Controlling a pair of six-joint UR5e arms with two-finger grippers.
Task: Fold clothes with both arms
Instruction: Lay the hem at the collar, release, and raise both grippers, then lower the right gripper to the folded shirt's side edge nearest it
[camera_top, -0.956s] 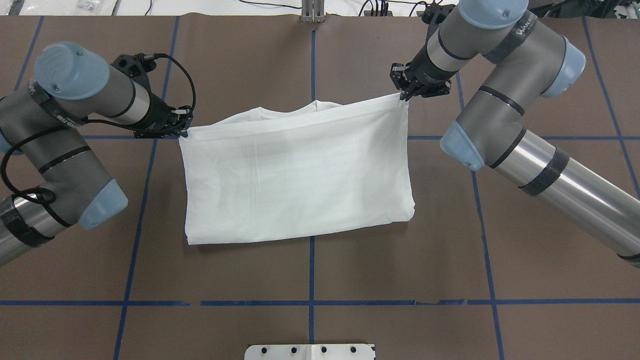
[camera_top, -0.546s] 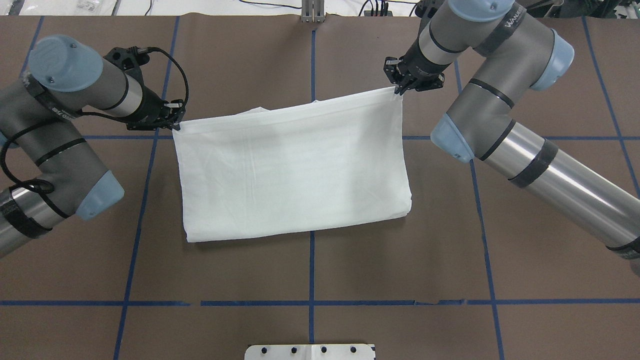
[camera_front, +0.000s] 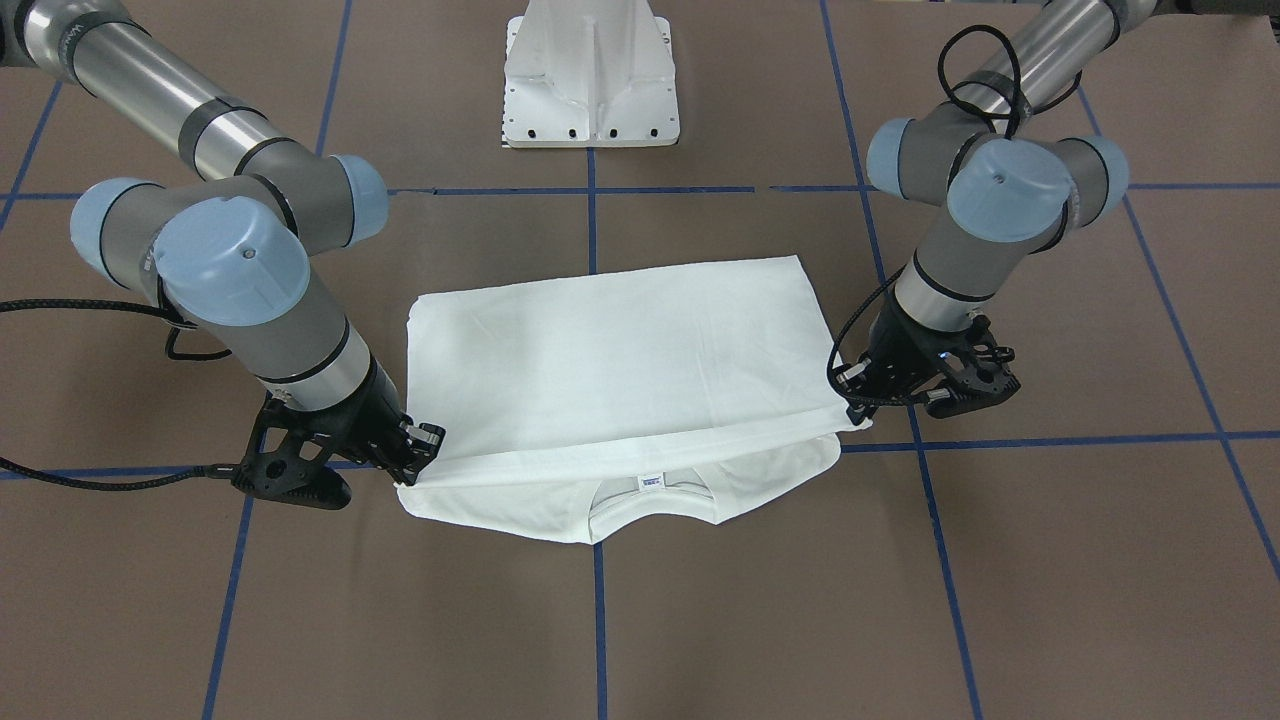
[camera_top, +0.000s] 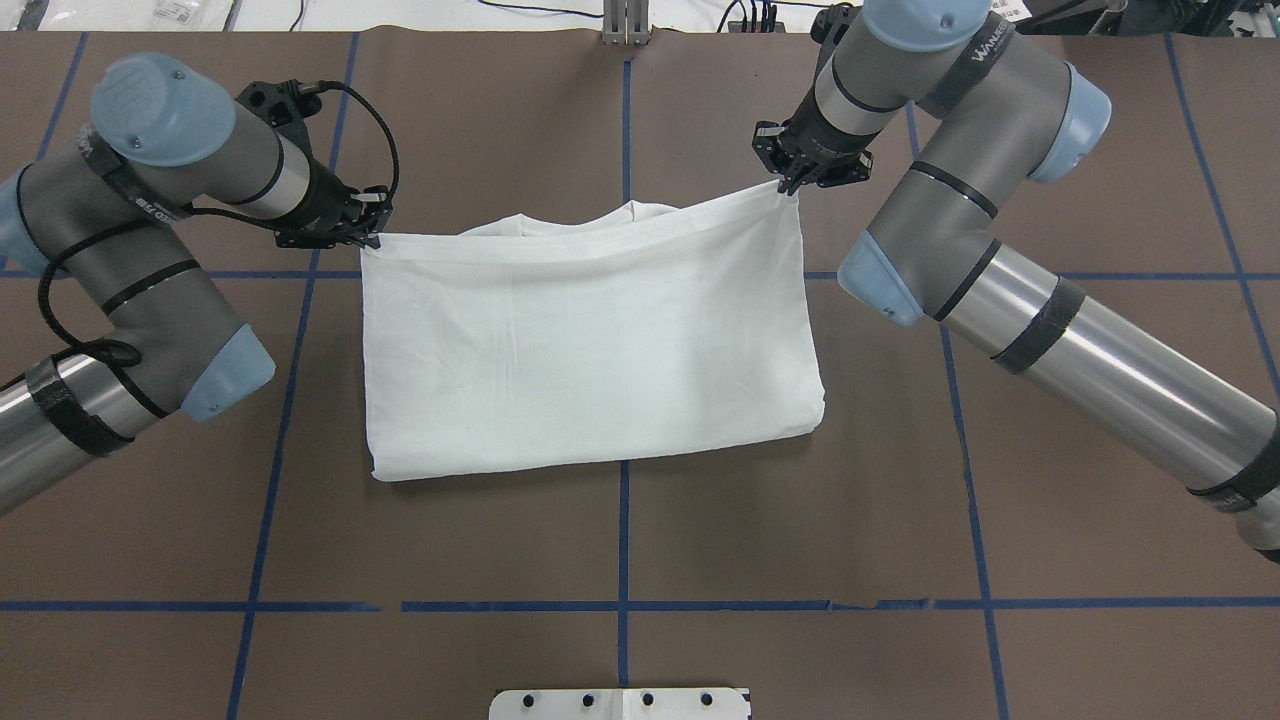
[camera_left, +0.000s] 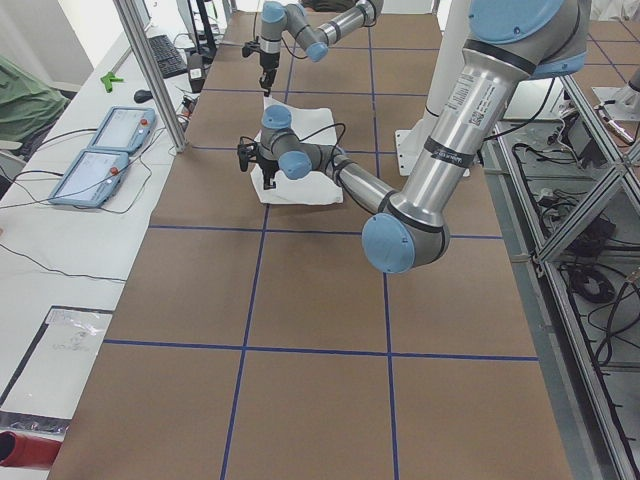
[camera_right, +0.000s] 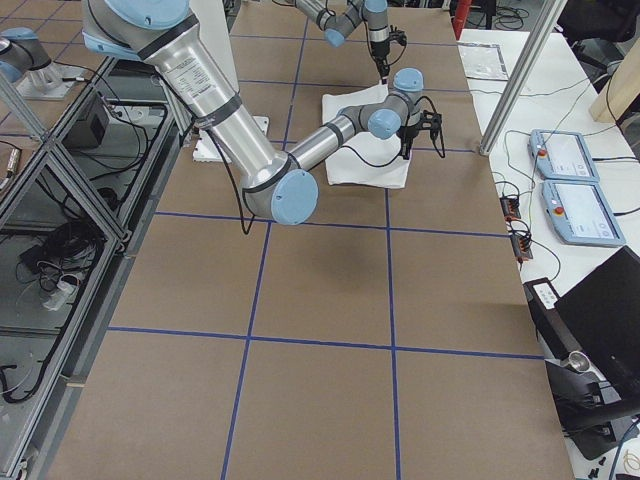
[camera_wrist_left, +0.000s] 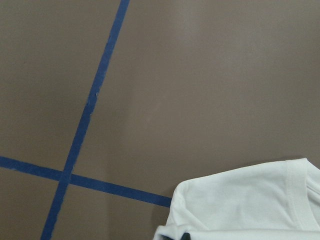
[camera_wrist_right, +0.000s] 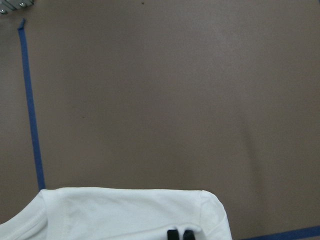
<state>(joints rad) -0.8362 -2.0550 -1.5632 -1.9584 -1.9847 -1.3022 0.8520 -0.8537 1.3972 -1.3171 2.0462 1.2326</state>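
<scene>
White T-shirt laid folded at centre of brown table, upper layer doubled over toward far side. Left gripper pinched on upper layer's far left corner, right gripper pinched on far right corner. Edge stretched between them; ribbed collar and neck label left uncovered beyond it.

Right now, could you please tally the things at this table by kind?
white T-shirt: 1
robot arms: 2 (left arm, right arm)
claws: 2 (left claw, right claw), both shut on the T-shirt
white pedestal: 1
Total: 6
</scene>
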